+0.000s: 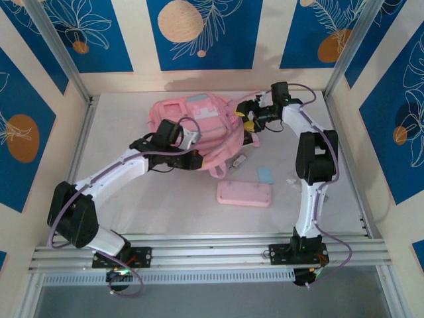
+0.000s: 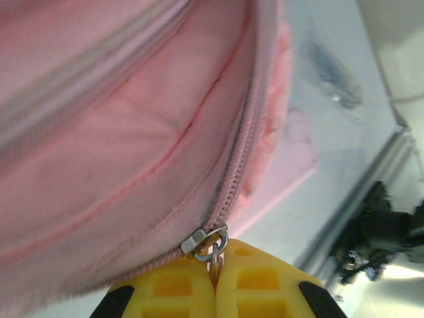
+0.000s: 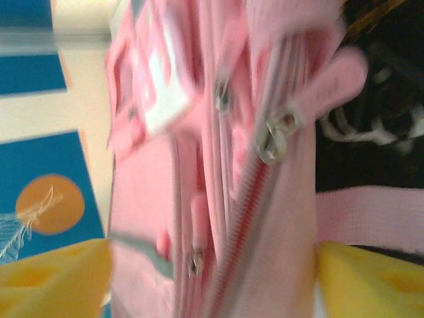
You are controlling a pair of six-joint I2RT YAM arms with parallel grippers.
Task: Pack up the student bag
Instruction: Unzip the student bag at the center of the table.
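The student bag lies flat at the far middle of the worktop. In front of it and a little to the right, between the two arms, lies a pencil case, apart from the bag. A small flat piece sits just behind the case's right end.

The left gripper is at the bag's near edge, its jaws closed on a zipper pull there. The right gripper is at the bag's right side, with part of the bag lying between its spread fingers.
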